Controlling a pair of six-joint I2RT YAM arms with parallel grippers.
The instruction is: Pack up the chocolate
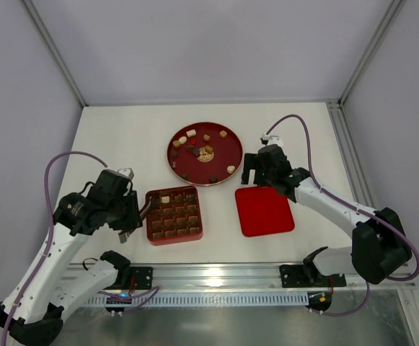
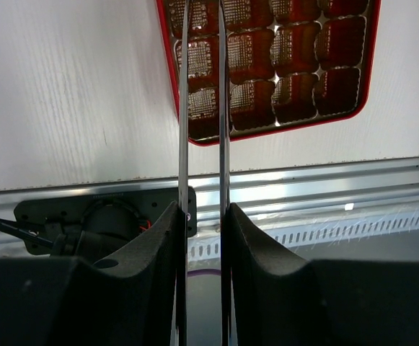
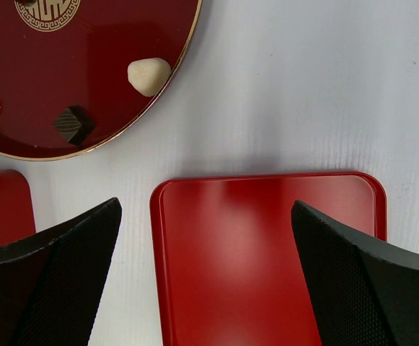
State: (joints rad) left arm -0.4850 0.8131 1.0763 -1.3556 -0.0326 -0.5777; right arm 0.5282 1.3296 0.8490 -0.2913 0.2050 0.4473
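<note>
Several chocolate pieces (image 1: 195,140), dark, tan and cream, lie on a round red plate (image 1: 227,144). One cream piece (image 1: 166,198) sits in a far-left cell of the square red grid tray (image 1: 198,232). My left gripper (image 1: 132,216) is at the tray's left edge. Its thin metal blades (image 2: 203,43) reach over the tray's near-left cells (image 2: 281,128) with a narrow gap and nothing between them; their tips are out of view. My right gripper (image 1: 259,169) is wide open and empty (image 3: 205,216) above the far edge of the flat red lid (image 3: 267,252).
In the right wrist view a cream piece (image 3: 148,75) and a dark piece (image 3: 73,123) lie near the plate's rim (image 3: 162,101). The lid (image 1: 264,210) lies right of the tray. A metal rail (image 1: 216,274) runs along the near table edge.
</note>
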